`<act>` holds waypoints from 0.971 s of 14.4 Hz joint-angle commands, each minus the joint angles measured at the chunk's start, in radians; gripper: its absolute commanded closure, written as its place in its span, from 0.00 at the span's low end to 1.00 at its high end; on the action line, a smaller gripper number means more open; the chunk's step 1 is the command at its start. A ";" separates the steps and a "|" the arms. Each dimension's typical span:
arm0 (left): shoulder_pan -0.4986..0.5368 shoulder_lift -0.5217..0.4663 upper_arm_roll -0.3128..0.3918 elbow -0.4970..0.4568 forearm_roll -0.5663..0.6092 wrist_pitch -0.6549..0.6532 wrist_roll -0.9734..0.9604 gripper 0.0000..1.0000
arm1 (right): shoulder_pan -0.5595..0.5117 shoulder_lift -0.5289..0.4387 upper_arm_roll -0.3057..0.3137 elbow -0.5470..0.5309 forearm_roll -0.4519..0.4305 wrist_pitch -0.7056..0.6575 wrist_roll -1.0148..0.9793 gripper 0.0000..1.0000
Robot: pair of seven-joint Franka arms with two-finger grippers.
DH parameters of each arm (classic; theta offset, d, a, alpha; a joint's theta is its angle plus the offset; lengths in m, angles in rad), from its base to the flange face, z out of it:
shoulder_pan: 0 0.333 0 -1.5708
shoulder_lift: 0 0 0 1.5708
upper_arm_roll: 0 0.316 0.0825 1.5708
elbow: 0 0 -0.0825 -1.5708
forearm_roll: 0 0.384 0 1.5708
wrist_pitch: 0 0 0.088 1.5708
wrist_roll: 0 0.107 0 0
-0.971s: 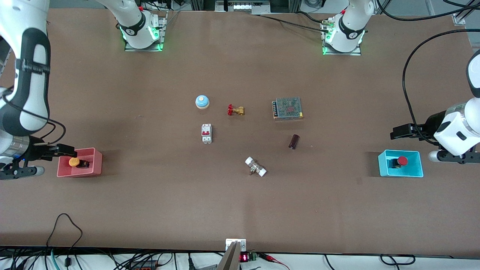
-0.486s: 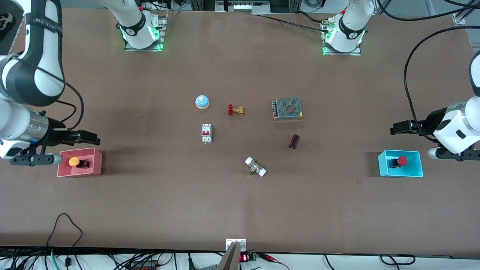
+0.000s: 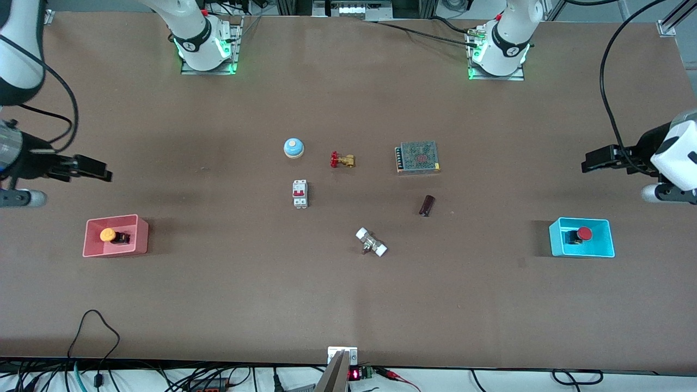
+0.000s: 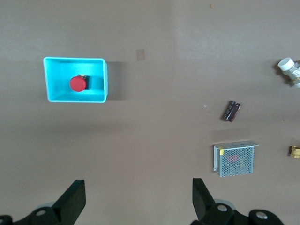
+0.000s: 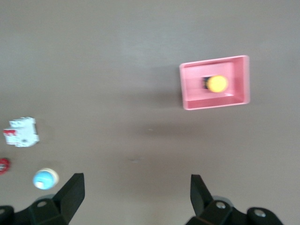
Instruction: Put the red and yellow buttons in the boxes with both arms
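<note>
The orange-yellow button lies in the pink-red box at the right arm's end of the table. The red button lies in the cyan box at the left arm's end. My right gripper is open and empty, up over bare table beside the pink-red box. My left gripper is open and empty, up over bare table beside the cyan box. The left wrist view shows the cyan box with the red button. The right wrist view shows the pink-red box with the yellow button.
In the table's middle lie a blue dome with a pale base, a red-handled brass valve, a white circuit breaker, a metal mesh power supply, a dark cylinder and a white-ended fitting.
Both grippers have lifted away from their boxes and drawn back toward the robots' bases, the right one farther. Both buttons stay in the boxes.
</note>
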 commanded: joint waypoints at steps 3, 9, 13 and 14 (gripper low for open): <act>-0.153 -0.149 0.149 -0.144 0.004 0.008 0.038 0.00 | -0.211 -0.074 0.229 -0.025 -0.155 -0.031 0.009 0.00; -0.167 -0.214 0.173 -0.188 0.004 0.008 0.038 0.00 | -0.226 -0.186 0.229 -0.153 -0.137 -0.027 0.029 0.00; -0.169 -0.249 0.173 -0.200 0.004 -0.002 0.036 0.00 | -0.226 -0.260 0.229 -0.232 -0.140 -0.013 0.069 0.00; -0.169 -0.273 0.173 -0.222 0.002 0.001 0.036 0.00 | -0.226 -0.267 0.229 -0.239 -0.140 -0.014 0.069 0.00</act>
